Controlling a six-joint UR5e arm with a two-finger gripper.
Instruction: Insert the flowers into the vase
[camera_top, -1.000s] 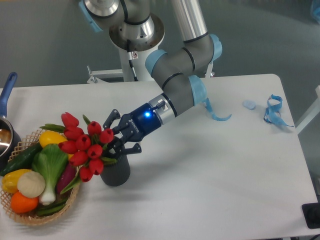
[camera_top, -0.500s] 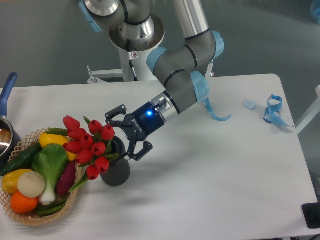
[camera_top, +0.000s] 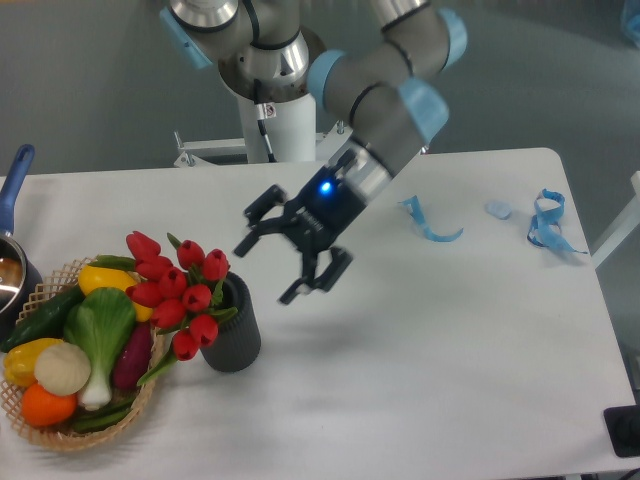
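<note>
The pincer (camera_top: 290, 250) had lifted away, wide open and empty. The red artificial tulips (camera_top: 177, 292) leaned in the dark grey ribbed vase (camera_top: 235, 335), down-left of it.

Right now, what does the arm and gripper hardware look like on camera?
Silver-grey tubular UR5e arm with light-blue joint caps. The gripper is black, with two jointed fingers and a glowing blue light on its wrist end. A black cable runs down the white base column.
</note>
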